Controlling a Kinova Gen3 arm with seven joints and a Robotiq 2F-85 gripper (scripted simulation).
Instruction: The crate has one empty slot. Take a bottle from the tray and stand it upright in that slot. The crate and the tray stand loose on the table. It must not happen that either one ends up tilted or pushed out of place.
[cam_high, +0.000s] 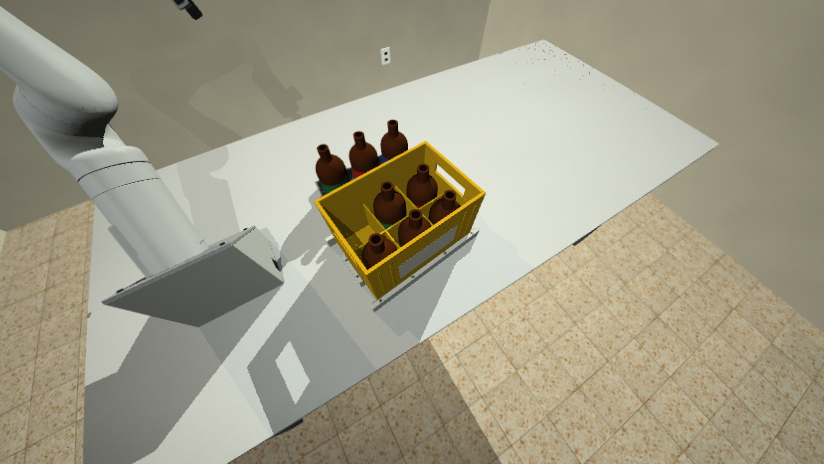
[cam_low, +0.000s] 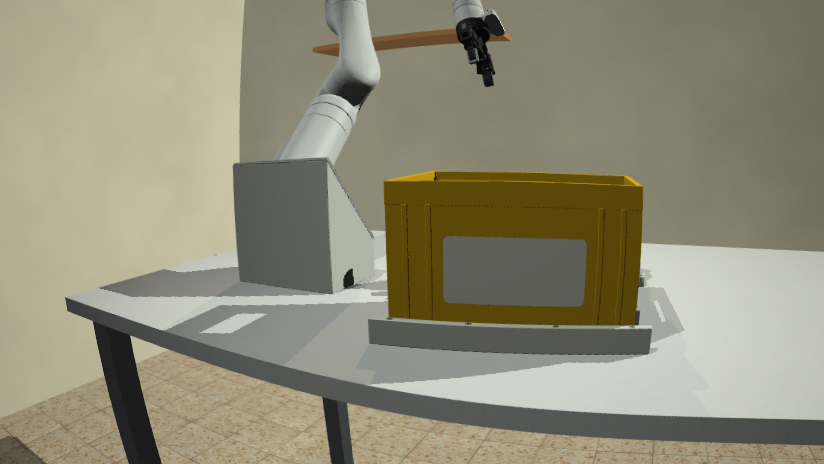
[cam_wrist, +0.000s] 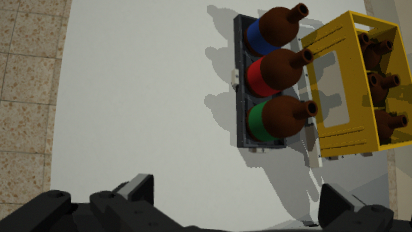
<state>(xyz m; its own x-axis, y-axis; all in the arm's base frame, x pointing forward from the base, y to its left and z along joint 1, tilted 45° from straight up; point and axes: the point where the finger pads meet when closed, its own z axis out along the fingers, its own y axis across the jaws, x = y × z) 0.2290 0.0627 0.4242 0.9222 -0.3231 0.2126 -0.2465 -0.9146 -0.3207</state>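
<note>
Gripper (cam_low: 487, 77): mine, wide open, empty, high in exterior view's upper centre.
Bottles (cam_wrist: 277, 72): three upright on tray (cam_wrist: 241, 80), right of wrist view, beside crate (cam_high: 403, 230).
Slot (cam_high: 345, 216): empty, crate's left corner.
Risk: tight spacing; descending fingers could topple neighbours or shove the loose tray.

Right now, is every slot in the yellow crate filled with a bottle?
No, the yellow crate holds five bottles, and its corner slot nearest the arm's base is bare.
</note>
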